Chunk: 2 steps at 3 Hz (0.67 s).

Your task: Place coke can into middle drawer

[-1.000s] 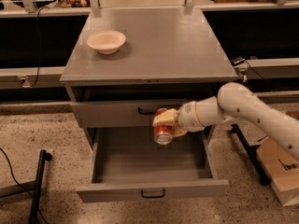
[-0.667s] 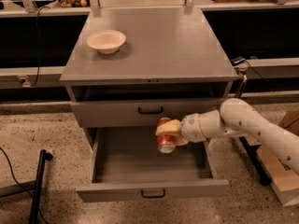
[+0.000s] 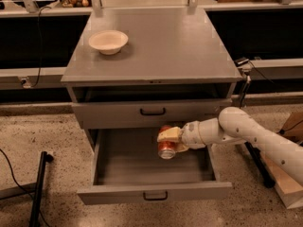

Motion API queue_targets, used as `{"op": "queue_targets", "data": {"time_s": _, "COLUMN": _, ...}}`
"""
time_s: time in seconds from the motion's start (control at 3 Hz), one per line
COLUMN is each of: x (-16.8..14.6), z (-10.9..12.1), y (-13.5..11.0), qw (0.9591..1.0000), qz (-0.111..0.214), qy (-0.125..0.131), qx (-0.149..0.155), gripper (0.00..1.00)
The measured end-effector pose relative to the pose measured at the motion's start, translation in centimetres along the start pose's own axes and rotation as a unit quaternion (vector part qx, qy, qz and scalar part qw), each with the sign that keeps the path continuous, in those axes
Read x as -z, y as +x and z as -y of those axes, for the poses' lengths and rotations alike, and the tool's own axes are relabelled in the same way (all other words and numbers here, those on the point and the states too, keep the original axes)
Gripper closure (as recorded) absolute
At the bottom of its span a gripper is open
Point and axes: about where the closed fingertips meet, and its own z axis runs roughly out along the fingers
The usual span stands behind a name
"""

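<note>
I see the middle drawer (image 3: 124,167) pulled wide open, its front with the small black bar handle nearest the camera. My hand (image 3: 171,142) is over the drawer's interior, toward its back and a little right of its centre, and its fingers (image 3: 169,135) are clamped on the coke can (image 3: 165,151). The can is tipped in the grip, silver lower end facing the camera. I cannot tell whether it touches the drawer bottom. The white arm (image 3: 255,138) reaches in from beyond the drawer's right side, crossing above its right wall.

Directly above the middle drawer is the upper drawer front (image 3: 118,115), which is closed. Higher above the drawer lies the grey tabletop (image 3: 165,46). A beige bowl (image 3: 108,41) sits on it over the drawer's left half, well apart from the can. Under the drawer is speckled floor (image 3: 57,145).
</note>
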Motion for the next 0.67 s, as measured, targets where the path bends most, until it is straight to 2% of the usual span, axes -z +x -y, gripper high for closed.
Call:
{"op": "queue_targets", "data": {"time_s": 0.33, "x": -2.0, "z": -5.2, "y": 0.1, "qw": 0.9992, "qz": -0.039, "qy": 0.004, "qx": 0.0, "gripper": 1.0}}
{"op": "queue_targets", "data": {"time_s": 0.67, "x": -2.7, "z": -8.3, "y": 1.2, "qw": 0.9967, "qz": -0.077, "qy": 0.011, "qx": 0.023, "gripper": 1.0}}
